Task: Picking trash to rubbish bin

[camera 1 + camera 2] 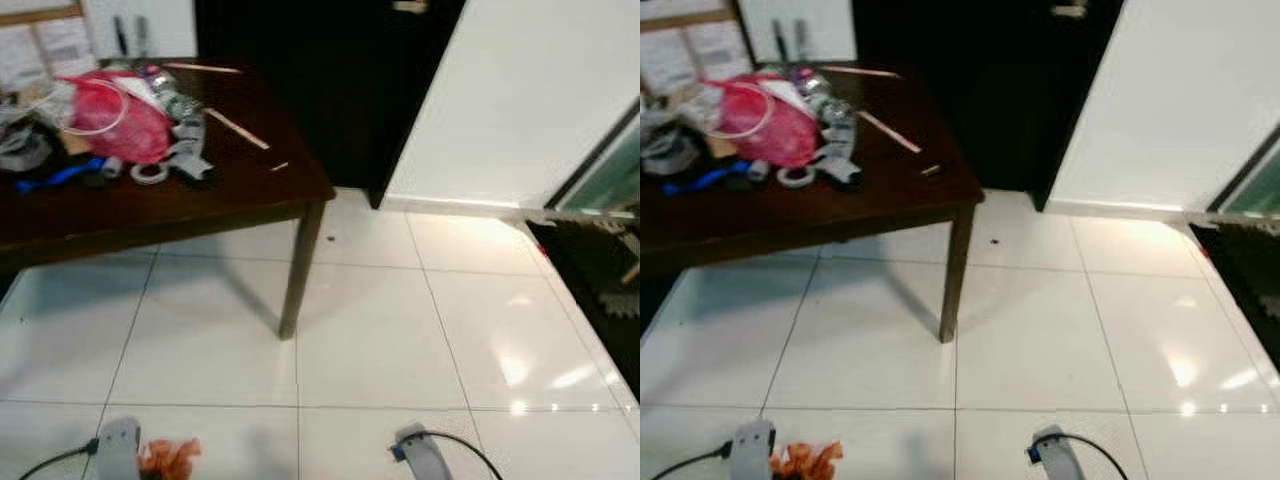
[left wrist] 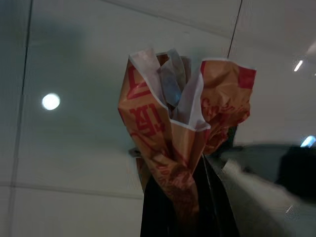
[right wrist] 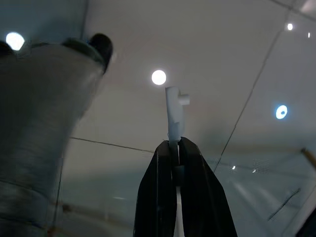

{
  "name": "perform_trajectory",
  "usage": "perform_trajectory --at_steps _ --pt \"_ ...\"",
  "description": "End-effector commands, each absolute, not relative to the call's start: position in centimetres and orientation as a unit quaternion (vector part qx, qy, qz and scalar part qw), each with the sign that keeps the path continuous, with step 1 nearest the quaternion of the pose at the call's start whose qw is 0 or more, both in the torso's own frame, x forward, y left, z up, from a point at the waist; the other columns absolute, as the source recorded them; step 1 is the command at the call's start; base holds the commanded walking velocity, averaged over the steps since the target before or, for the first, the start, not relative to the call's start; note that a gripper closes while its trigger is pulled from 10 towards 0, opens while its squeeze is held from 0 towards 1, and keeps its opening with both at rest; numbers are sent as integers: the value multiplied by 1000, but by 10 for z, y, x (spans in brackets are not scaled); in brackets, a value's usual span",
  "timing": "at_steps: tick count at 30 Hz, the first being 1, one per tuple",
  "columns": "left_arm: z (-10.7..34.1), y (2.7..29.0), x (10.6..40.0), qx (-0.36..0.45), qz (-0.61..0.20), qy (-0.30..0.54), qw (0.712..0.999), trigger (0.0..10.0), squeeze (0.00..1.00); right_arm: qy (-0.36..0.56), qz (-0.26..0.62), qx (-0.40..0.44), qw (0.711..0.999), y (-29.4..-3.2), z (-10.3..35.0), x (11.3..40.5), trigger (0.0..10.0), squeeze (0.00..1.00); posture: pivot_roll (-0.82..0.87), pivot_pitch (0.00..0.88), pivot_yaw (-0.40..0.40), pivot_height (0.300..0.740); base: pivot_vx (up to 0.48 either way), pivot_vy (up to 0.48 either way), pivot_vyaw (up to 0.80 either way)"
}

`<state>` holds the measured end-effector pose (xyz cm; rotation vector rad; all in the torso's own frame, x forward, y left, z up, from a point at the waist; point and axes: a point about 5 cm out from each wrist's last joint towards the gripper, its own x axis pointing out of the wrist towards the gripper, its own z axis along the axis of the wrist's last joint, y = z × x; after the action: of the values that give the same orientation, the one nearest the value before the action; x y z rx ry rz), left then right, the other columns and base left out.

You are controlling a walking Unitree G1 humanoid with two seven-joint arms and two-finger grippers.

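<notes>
1. Nearest the camera, at the bottom edge of the head views, the left arm [image 1: 118, 445] is seen low on the robot's left, with a crumpled orange-and-red paper wrapper [image 1: 168, 456] bunched just beside its wrist.
2. Through the left wrist view the same wrapper [image 2: 183, 131] is shown clamped between the black fingers [image 2: 163, 217] of the left gripper [image 2: 190, 210] — the jaws are closed on its lower part, and its torn white-lined top is spread open above them, over the glossy tile.
3. On the robot's right, the right arm [image 1: 425, 455] is seen at the bottom edge, a black cable looping off it.
4. Through the right wrist view the right gripper [image 3: 178, 163] is shown with its two fingers pressed together on a small white plastic piece [image 3: 176, 116], which is held upright and ends in a short T-shaped stub.
5. Beyond the arms, white floor tiles [image 1: 400, 330] are laid out — bright reflections are seen on them toward the right.
6. Farther off on the left, a dark wooden table [image 1: 250, 185] stands on the tiles, one leg near the middle of the view.
7. On the tabletop a pink plastic bag [image 1: 115, 120] is piled with grey tape rolls [image 1: 150, 172], a blue item and two thin wooden sticks [image 1: 238, 130].
8. Farthest back, a dark doorway [image 1: 330, 80] is set beside a white wall [image 1: 530, 100], and a dark mat [image 1: 600, 270] lies at the right edge.
</notes>
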<state>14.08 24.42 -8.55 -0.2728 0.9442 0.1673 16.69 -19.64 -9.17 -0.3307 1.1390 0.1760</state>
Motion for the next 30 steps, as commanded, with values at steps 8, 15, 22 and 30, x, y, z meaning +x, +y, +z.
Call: perform_trajectory --at_steps 8,15,22,30 --pt "-109 227 88 -125 119 531 830 10000 0 550 76 -155 817 -200 -95 157 10000 0 173 89 -78 740 0 0 -794" --pt "-110 234 79 -88 142 542 823 10000 0 549 76 -155 818 -200 -95 157 10000 0 179 92 -82 740 0 0 -800" --pt "-108 239 83 -51 126 545 827 10000 0 548 76 -155 818 -200 -95 159 10000 0 177 90 -80 740 0 0 -800" --pt "-110 235 80 -26 108 567 816 10000 0 548 74 -156 819 -202 -94 159 10000 0 168 85 -85 740 0 0 -800"
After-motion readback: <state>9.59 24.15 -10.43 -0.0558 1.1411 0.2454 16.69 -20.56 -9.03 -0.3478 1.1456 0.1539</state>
